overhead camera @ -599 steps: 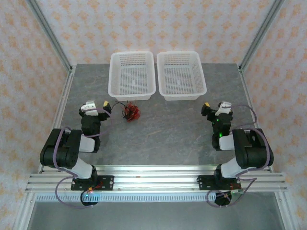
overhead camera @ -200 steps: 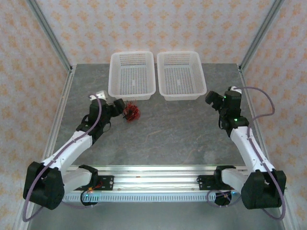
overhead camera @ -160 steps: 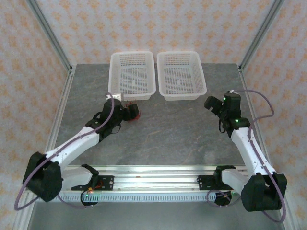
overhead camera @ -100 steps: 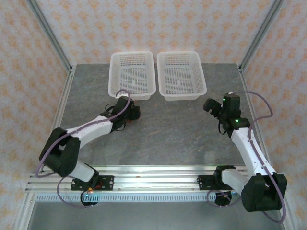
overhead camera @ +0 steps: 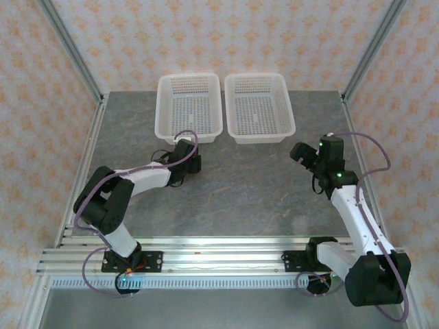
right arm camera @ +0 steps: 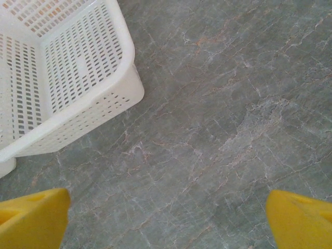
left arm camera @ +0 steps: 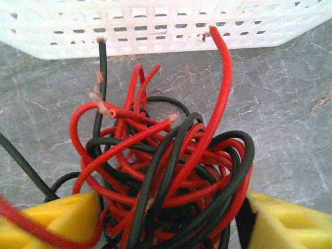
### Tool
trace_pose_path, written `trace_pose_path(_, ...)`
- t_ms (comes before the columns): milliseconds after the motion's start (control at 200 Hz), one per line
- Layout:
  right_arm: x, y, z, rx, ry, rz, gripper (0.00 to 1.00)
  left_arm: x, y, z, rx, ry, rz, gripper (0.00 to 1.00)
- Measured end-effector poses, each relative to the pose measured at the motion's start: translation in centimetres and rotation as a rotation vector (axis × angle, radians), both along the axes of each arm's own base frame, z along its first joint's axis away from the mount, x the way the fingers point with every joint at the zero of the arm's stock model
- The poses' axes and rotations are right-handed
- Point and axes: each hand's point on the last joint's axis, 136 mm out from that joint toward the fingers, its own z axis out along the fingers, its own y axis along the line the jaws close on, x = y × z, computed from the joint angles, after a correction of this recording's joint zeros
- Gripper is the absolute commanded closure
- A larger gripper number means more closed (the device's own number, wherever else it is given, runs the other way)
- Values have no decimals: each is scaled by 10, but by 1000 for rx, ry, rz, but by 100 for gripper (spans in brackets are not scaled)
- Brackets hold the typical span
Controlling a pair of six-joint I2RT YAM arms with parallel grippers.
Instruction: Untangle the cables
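Since the earlier frame both arms have unfolded, and the left gripper [left arm camera: 166,220] has reached out onto the knotted bundle of thin red and black cables [left arm camera: 171,166].

Its yellow fingers [left arm camera: 49,218] stand partly apart with the bundle between them and wires touching both pads; whether it is already clamped I cannot tell. A clamp on the whole knot would probably cinch the loops tighter or lift everything as one lump. Two stripped wire ends stand just beyond the fingertips against the white slotted plastic basket [left arm camera: 155,31], where any forward push could catch them in a slot. The right gripper [right arm camera: 166,220] is spread wide and empty over the grey marbled tabletop [right arm camera: 233,104], well apart from the bundle, so nothing anchors the cables against a pull.
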Motion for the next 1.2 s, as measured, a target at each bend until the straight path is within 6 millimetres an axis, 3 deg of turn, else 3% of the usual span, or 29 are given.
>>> trace_pose_path(115,-2,0,6,0,-21,0,4,-1,0,-3,6,-15,-16,57)
trace_pose_path(345,-7,3,16,12,-49,15,4,-10,-2,-1,-1,-41,-40,100)
trace_pose_path(490,-12,10,24,36,-74,50,6,-29,-26,20,-56,-72,-117,100)
trace_pose_path(666,-21,32,35,87,-104,151,8,-61,-76,86,-251,-180,-280,100)
trace_pose_path(761,-28,55,42,128,-121,241,8,-80,-97,118,-388,-229,-353,100)
trace_pose_path(856,-39,90,43,183,-121,353,9,-92,-107,127,-486,-233,-383,100)
trace_pose_path(956,-54,132,34,250,-97,480,10,-100,-111,114,-564,-186,-367,100)
trace_pose_path(1076,-73,181,5,309,-12,603,11,-106,-114,88,-636,-108,-311,100)
trace_pose_path(1201,-86,214,-26,325,83,659,13,-107,-122,64,-681,-41,-254,100)
